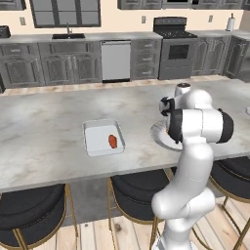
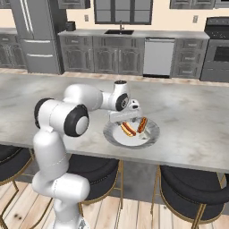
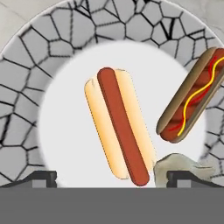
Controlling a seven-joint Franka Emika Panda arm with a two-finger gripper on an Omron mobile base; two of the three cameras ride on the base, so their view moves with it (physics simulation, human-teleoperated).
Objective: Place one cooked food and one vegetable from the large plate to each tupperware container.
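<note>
- The robot's two-finger hand (image 3: 112, 179) hovers with its jaws spread wide and empty directly above the round plate with a grey marbled rim and white centre (image 3: 30, 87), which sits on the pale marble desk (image 1: 49, 141).
- Nearest the fingertips on that plate lies a pale, lumpy grey-beige piece (image 3: 175, 164); what it is cannot be told.
- At the plate's centre lies a hot dog in a light bun (image 3: 120, 131), probably soft and light; a gentle squeeze across the bun's middle looks the safest hold.
- Toward the plate's rim rests a darker-bunned hot dog with a yellow mustard squiggle (image 3: 190, 103), likely just as yielding.
- Well apart from the plate, a shallow pale rectangular container (image 1: 93, 128) holds the small reddish-orange vegetable piece (image 1: 113, 141), smooth and probably slippery.
</note>
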